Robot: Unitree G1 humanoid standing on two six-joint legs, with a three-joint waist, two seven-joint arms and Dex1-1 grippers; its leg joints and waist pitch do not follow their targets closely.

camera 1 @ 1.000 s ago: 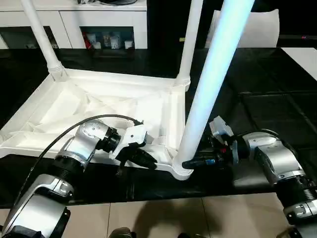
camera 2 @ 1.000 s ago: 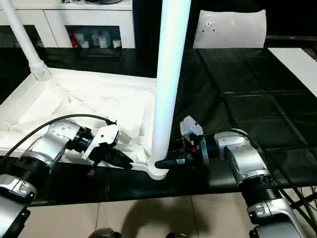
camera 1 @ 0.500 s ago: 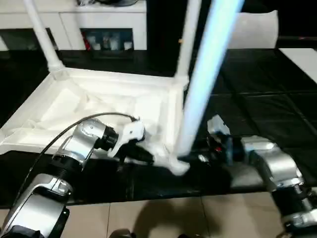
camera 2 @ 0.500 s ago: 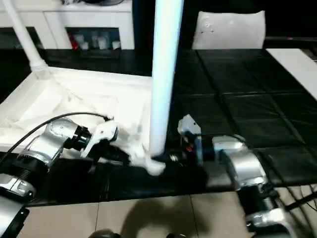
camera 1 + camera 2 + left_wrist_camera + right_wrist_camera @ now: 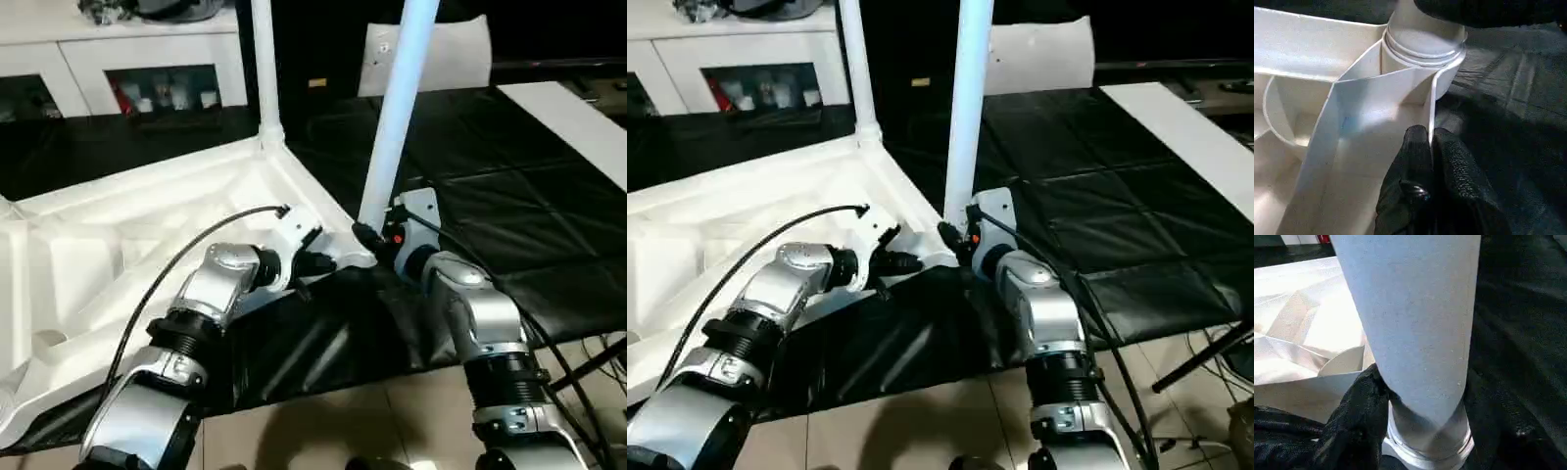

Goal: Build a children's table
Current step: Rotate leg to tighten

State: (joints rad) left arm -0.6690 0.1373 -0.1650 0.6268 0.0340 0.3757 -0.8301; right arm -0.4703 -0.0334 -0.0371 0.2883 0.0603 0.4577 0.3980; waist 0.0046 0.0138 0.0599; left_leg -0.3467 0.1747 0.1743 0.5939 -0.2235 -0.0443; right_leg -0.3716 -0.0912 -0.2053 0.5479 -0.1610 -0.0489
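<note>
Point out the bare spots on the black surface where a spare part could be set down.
The black mat is bare right of the near leg, out to the flat white board. It is crowded at the tabletop's near corner, where the left gripper pinches the rim and the right gripper holds the leg's base.

Both upright legs (image 5: pixel 397 108) run off the top edge, and the tabletop (image 5: pixel 88 284) is cut off at left
</note>
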